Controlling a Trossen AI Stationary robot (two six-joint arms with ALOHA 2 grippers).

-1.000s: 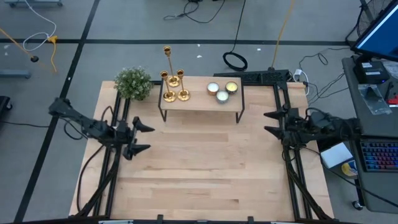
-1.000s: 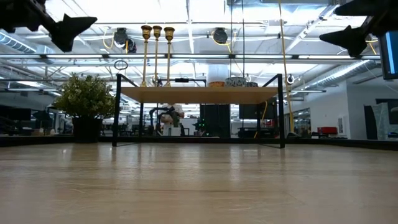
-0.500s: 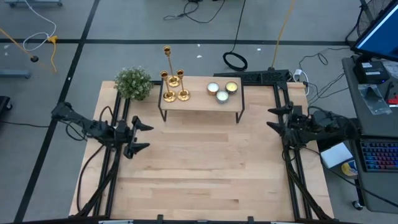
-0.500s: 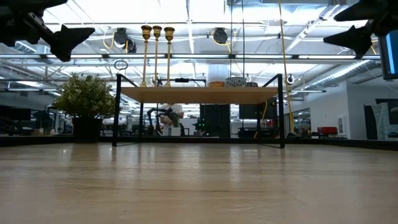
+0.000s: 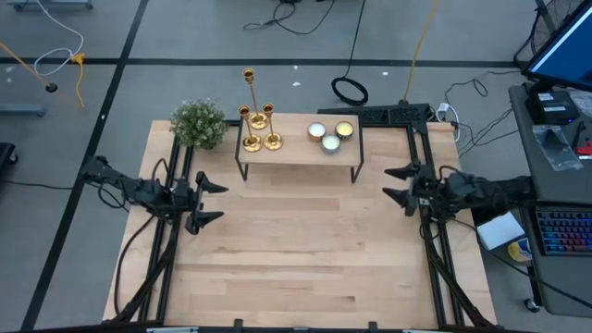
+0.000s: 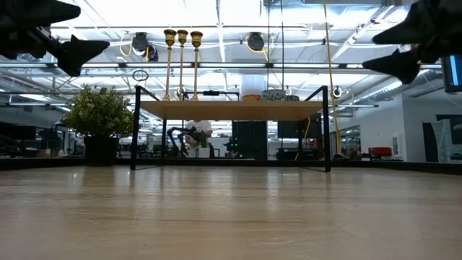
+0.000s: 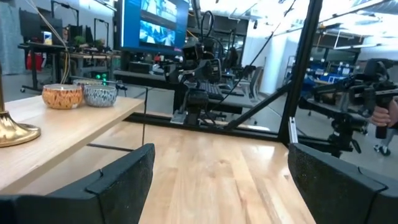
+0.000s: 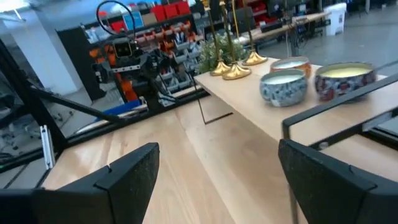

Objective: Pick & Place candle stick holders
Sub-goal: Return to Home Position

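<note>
Spanning frame: wooden table (image 5: 296, 259), black-legged shelf (image 5: 296, 151) at rear centre. Both arms raised: left gripper (image 5: 225, 204) at table's left edge, right gripper (image 5: 385, 183) at right edge, fingers spread, empty. Bushy plant (image 5: 198, 123) beside shelf's left end. Gold candle stick holders (image 5: 260, 128): high view shows cluster on shelf's left end; low view resolves three stems in row. Three candles (image 5: 330, 134) on right half; patterned sides visible from wrist and low views.

The right gripper (image 8: 217, 147) hung over the table (image 8: 180, 155), its fingers (image 8: 124, 180) spread wide with nothing between them. Just ahead stood the shelf (image 8: 249, 102), with three candles (image 8: 283, 86) nearest the gripper and the gold holders (image 8: 235, 72) farther along. A plant (image 8: 214, 50) showed beyond them. The left arm (image 8: 134, 59) faced it from across the table.
</note>
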